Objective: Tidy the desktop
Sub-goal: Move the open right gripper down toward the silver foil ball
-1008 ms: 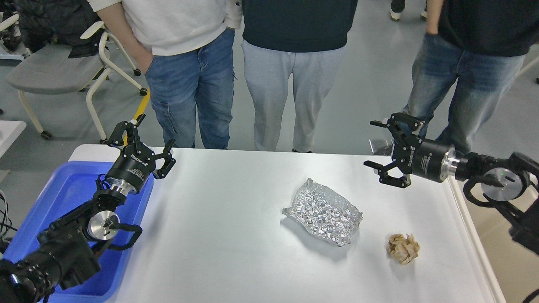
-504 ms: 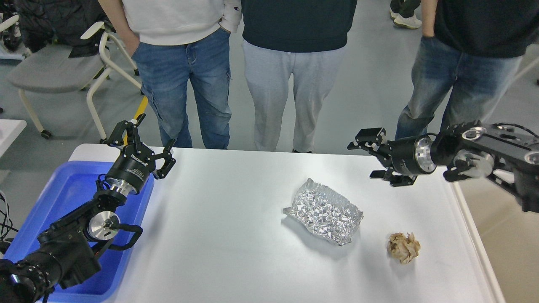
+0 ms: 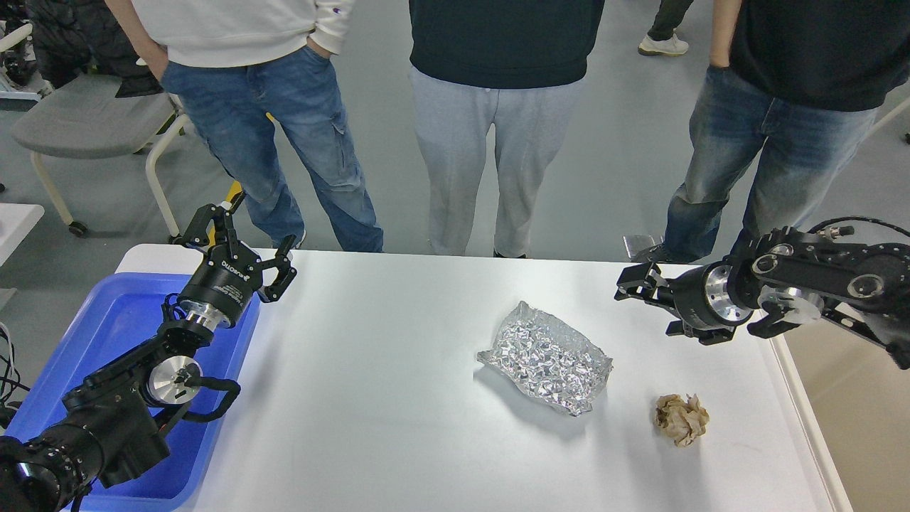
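Currently the white table [image 3: 370,398] spans the view, carrying crumpled foil [image 3: 546,358] and a brown paper wad [image 3: 681,419] lying apart. Left pincer [image 3: 238,242] spread open, empty, above blue tray [image 3: 106,327]. Right pincer [image 3: 650,302] near the far right edge, spread open, empty.

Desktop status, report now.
Left gripper open, empty, over blue tray. Right gripper open, empty. Desktop holds foil, paper ball. Nothing blocking.

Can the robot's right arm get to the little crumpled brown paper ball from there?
Probably yes. The right gripper hangs above the desktop, and the brown paper ball lies in the open nearer the robot. Only the foil wrapper is nearby, off to the side.
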`<state>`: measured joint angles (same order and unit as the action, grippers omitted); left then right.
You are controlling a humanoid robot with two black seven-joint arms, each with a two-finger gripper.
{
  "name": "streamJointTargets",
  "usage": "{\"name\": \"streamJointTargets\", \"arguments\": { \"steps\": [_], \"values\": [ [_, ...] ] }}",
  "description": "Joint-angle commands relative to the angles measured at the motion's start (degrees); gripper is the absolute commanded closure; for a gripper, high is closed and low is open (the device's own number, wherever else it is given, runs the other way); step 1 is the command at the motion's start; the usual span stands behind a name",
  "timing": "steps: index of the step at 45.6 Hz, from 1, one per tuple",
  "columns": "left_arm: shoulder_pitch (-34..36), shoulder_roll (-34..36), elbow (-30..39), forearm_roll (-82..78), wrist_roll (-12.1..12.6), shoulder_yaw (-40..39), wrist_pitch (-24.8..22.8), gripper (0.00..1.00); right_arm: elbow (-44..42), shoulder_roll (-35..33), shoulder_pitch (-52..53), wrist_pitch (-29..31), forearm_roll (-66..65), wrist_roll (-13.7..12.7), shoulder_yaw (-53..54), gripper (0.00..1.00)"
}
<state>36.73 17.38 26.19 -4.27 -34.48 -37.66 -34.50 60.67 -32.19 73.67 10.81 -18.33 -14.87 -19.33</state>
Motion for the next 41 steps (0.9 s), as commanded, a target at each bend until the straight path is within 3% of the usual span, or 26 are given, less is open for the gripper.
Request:
{"name": "streamJointTargets", "arguments": {
  "steps": [1,41],
  "values": [
    [0.01,0.02,0.0,-0.04,0.02,-0.05,-0.04,0.0,-0.2,3.09,0.34,-0.88,5.23,-0.07,-2.03,0.0],
    [0.01,-0.06,0.0,-0.04,-0.07,0.04,0.05,0.0,-8.81,13.12,-9.42,-1.06,5.23,0.02,-1.85,0.0]
  ]
}}
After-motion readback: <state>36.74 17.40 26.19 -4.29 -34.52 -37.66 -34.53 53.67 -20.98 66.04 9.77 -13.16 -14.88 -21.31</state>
